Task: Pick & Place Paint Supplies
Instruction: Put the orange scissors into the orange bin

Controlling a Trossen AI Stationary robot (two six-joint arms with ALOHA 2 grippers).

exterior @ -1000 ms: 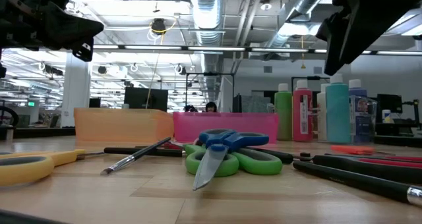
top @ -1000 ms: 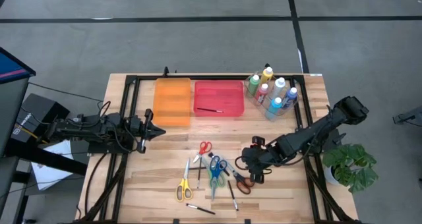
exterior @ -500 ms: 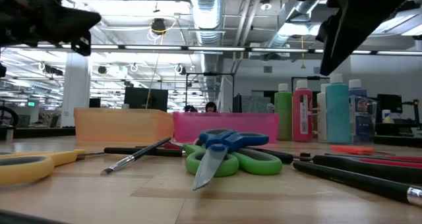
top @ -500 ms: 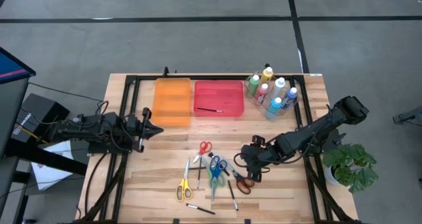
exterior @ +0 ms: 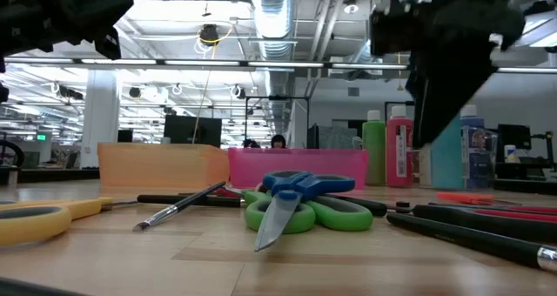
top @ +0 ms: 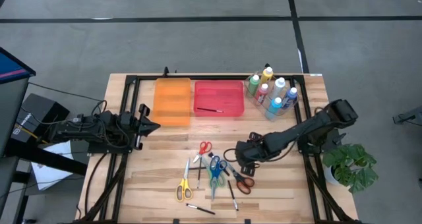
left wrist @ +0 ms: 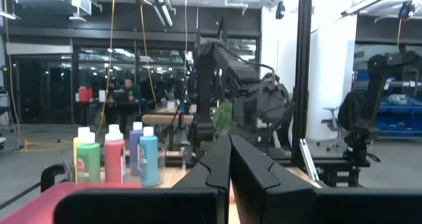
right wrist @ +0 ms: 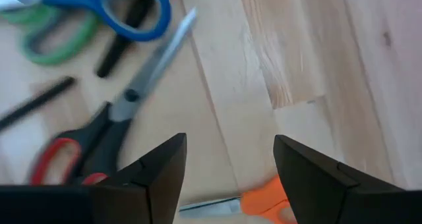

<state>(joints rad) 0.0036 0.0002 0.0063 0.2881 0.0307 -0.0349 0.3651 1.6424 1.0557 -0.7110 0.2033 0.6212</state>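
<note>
Several scissors lie flat on the wooden table: a blue-handled pair (top: pixel 216 166) across a green pair (exterior: pixel 300 211), a red-handled pair (right wrist: pixel 79 151), a small red pair (top: pixel 204 147) and a yellow pair (top: pixel 182 186). Thin dark brushes (top: pixel 232 195) lie among them, and one brush (top: pixel 210 110) lies in the red tray (top: pixel 232 87). Paint bottles (top: pixel 271 92) stand at the back right. My right gripper (top: pixel 243 162) hangs open above the scissors, pointing steeply down; its fingers (right wrist: pixel 150 178) hold nothing. My left gripper (top: pixel 153 126) stays shut at the table's left.
An orange tray (top: pixel 172 102) sits left of the red tray at the back. The bottles stand in a clear holder (top: pixel 267 112). A potted plant (top: pixel 349 165) stands on the table's right edge. Bare wood lies at the near right.
My right gripper has moved toward the table's left edge and sunk toward the scissors, still open. My left gripper has tipped its fingertips upward a little. The scissors, brushes and bottles have stayed put.
</note>
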